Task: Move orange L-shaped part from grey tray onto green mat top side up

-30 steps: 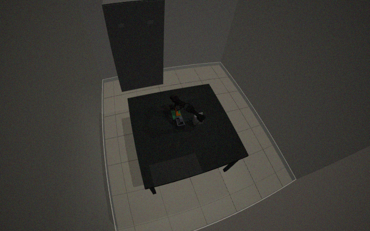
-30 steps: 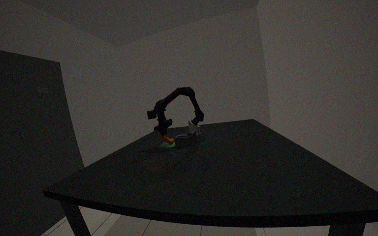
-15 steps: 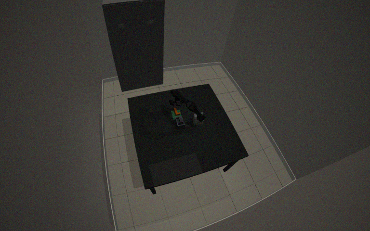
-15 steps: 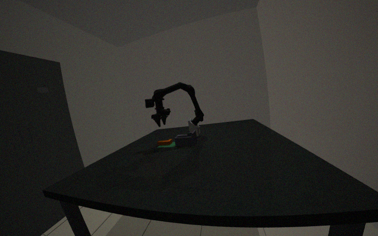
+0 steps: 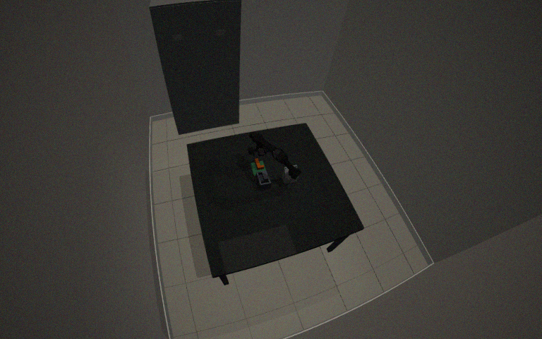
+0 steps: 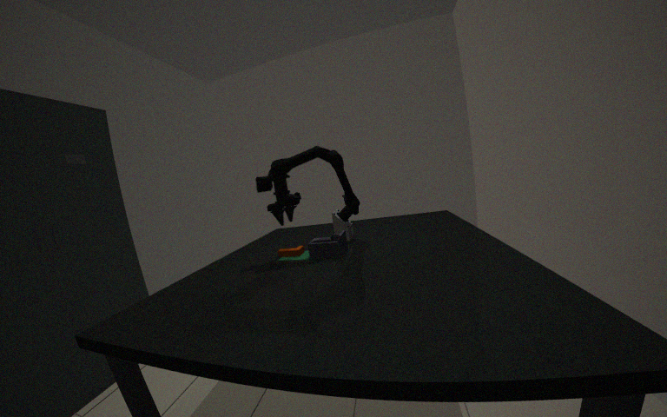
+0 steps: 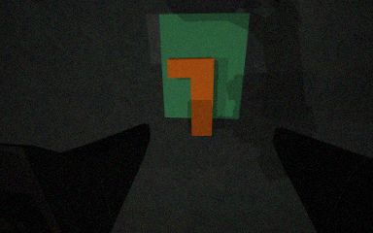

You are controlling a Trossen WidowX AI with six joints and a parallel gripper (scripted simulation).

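The orange L-shaped part (image 5: 260,164) (image 6: 290,251) (image 7: 202,89) lies on the green mat (image 5: 254,169) (image 6: 304,256) (image 7: 177,97) and looks flat. In the wrist view its short leg points left over the mat, and the plain end of its long leg reaches past the mat's near edge. Whether its top side is up I cannot tell. My gripper (image 6: 287,222) (image 7: 211,132) is open and empty, well above the part, with the fingers wide apart. The grey tray (image 6: 324,250) stands beside the mat, and its pocket shows dark and empty in the top view.
The arm's light base plate (image 6: 341,225) stands on the dark table (image 5: 239,215) (image 6: 418,314) beyond the tray. The arm arches over from there. A tall dark cabinet (image 5: 200,71) (image 6: 54,206) stands past the table's edge.
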